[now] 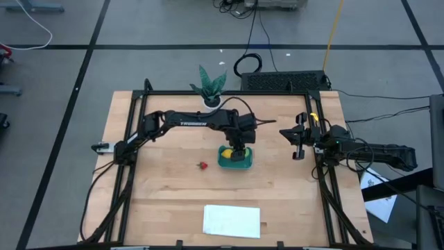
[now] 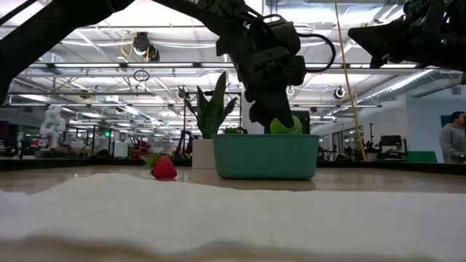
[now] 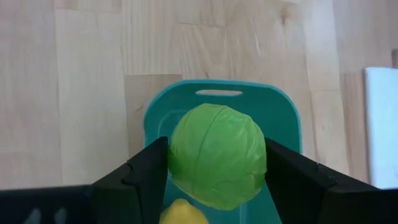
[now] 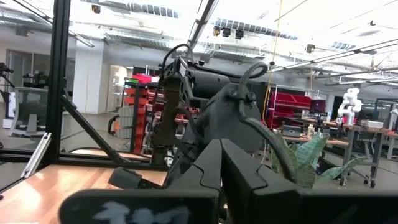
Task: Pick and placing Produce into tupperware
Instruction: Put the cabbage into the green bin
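Observation:
My left gripper [image 1: 239, 150] hangs over the teal tupperware [image 1: 236, 160] near the table's middle, its fingers around the lime-green ball [image 3: 217, 155]. The yellow lemon [image 3: 183, 213] lies inside the tupperware beside the ball. The red strawberry [image 1: 203, 165] rests on the wood just left of the tupperware; the low view also shows the strawberry [image 2: 164, 167]. My right gripper [image 1: 299, 142] waits, shut, near the table's right edge, away from all of these. My left gripper pinches the green ball across its widest part [image 3: 177, 158], one finger [image 3: 146, 177] on each side. The fingers come from above, pointing down into the tupperware. The ball's top [image 2: 285, 126] shows above the rim; the container wall hides whether it rests on the floor.
A potted plant [image 1: 210, 87] in a white pot stands at the far edge behind the tupperware. A flat white sheet [image 1: 232, 221] lies near the table's near edge. A black frame runs around the table. Bare wood lies to the left and right of the tupperware.

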You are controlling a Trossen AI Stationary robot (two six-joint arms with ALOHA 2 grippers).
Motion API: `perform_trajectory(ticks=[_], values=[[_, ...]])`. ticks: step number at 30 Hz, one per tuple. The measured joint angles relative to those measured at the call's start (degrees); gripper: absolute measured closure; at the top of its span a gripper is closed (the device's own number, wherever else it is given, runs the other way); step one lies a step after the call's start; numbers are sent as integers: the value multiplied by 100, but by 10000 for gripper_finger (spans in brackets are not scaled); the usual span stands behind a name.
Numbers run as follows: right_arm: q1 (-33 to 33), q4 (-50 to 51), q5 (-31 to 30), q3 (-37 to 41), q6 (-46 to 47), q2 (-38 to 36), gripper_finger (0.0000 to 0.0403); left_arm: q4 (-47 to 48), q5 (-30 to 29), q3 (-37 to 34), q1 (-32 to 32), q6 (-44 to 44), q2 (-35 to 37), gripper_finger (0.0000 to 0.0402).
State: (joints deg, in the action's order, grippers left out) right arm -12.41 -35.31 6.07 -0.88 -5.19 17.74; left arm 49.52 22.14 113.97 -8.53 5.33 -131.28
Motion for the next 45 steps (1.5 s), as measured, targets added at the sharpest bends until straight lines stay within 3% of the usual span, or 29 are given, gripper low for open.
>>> perform_trajectory(ticks=[12, 23, 35, 45], values=[[0, 0, 1, 1, 0, 0, 403, -82, -607, -94, 153, 189, 9, 176], [1, 44, 2, 0, 24, 2, 403, -376, -452, -472, 97, 81, 9, 176], [3, 39, 2, 0, 46, 2, 403, -485, 286, -470, 37, -156, 9, 176], [3, 39, 1, -1, 46, 2, 403, -554, -54, -470, 52, -80, 7, 176]])
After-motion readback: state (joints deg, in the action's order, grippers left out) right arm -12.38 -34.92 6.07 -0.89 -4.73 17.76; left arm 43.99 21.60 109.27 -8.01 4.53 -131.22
